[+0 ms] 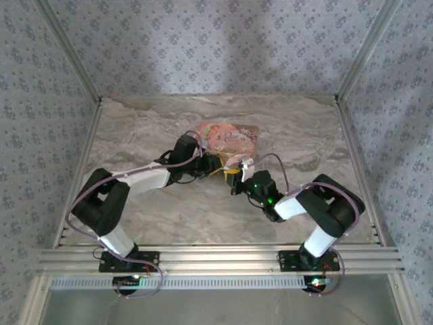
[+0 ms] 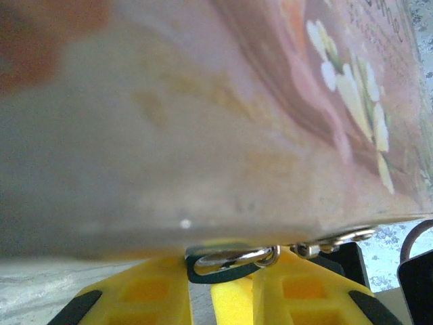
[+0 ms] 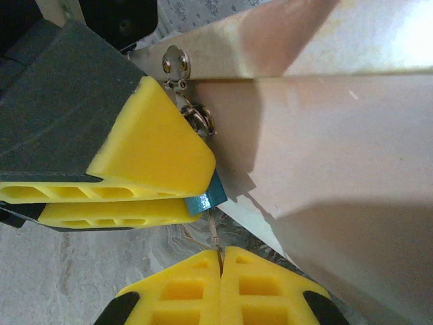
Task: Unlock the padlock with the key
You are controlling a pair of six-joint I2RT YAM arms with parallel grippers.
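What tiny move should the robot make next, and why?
Probably nudge the right gripper forward a touch. It is shut on a thin sliver, likely the key, whose tip sits below the teal padlock pinched by the left gripper at the clasp of the pink box; whether it is inserted is unclear.

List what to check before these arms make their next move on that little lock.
1. Left pincer clamped on the padlock: ok.
2. Shackle hooked through the latch of the pink box: ok.
3. Right pincer shut on a thin stem: ok.
4. Stem is the key, seated in the keyhole: cannot tell.
5. Pink box resting on the table: ok.
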